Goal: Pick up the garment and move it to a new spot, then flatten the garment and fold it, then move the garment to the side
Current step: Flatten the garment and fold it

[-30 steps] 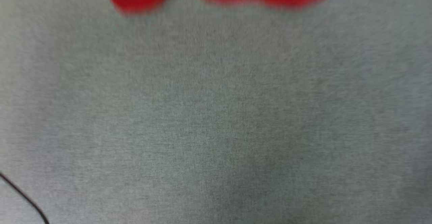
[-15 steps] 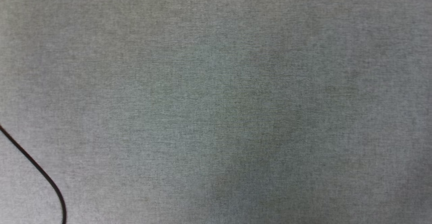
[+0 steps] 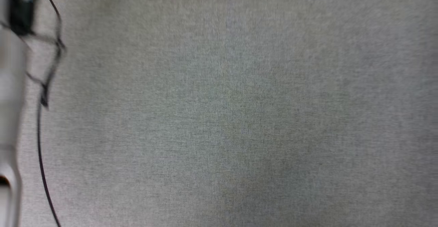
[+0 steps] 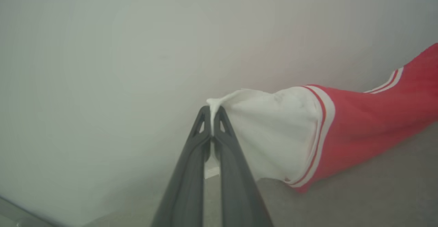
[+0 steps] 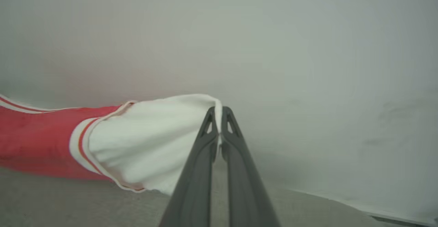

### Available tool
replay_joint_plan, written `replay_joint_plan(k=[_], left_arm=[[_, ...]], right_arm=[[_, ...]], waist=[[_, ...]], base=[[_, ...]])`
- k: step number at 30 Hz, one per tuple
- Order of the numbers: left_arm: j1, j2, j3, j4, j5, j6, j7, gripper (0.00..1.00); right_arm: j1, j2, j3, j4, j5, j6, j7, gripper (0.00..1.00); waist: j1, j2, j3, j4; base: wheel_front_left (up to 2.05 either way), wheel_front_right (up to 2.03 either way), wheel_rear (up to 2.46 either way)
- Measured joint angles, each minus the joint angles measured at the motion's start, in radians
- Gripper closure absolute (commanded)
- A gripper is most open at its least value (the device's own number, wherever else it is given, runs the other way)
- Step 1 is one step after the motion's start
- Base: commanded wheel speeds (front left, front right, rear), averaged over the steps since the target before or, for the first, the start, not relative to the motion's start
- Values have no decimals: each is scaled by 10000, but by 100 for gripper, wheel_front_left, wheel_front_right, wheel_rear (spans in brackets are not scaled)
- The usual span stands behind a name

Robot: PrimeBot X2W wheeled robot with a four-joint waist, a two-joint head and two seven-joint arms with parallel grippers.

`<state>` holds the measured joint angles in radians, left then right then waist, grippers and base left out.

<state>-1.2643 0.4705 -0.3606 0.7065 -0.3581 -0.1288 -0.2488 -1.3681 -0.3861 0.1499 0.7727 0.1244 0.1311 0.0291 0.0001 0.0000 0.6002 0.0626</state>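
The red jersey T-shirt with white short sleeves (image 4: 359,128) is held at both sleeves. The left gripper (image 4: 214,112) is clamped on one white sleeve edge and the right gripper (image 5: 218,112) on the other, with the red body stretched sideways from each. A broad grey woven surface (image 3: 239,117) is seen from the head. A pale forearm (image 3: 8,100) and a thin black cable (image 3: 40,151) are seen along its left edge.

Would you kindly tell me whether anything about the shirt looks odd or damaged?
Nothing stands out: the garment looks intact, the left gripper and right gripper each shut on a white sleeve's edge.
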Motion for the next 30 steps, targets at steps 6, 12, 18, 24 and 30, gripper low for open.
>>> replay_joint_plan(k=[6,12,18,24,30], left_arm=[[2464,186,-326,-617,58,58,-100,100],[5203,234,-468,-1275,-196,245,-113,100],[7712,360,-389,-2263,-761,629,29,100],[9759,589,-387,-3312,-1164,1012,405,100],[11426,880,-483,-4343,-1425,1342,840,100]], right_arm=[[2544,-207,299,-222,936,0,-84,100],[5101,-562,715,-970,2150,0,75,100],[7193,-924,752,-1904,2982,4,339,100],[9110,-1244,704,-2859,3490,6,635,100],[10830,-1534,491,-3601,3965,6,909,100]], waist=[[-1,0,-1019,-52],[-3,0,-2164,-129],[-4,0,-3139,-162],[-5,0,-3872,-222],[-4,0,-4447,-300]], base=[[0,0,0],[0,0,0],[0,0,0],[0,0,0],[0,0,0]])
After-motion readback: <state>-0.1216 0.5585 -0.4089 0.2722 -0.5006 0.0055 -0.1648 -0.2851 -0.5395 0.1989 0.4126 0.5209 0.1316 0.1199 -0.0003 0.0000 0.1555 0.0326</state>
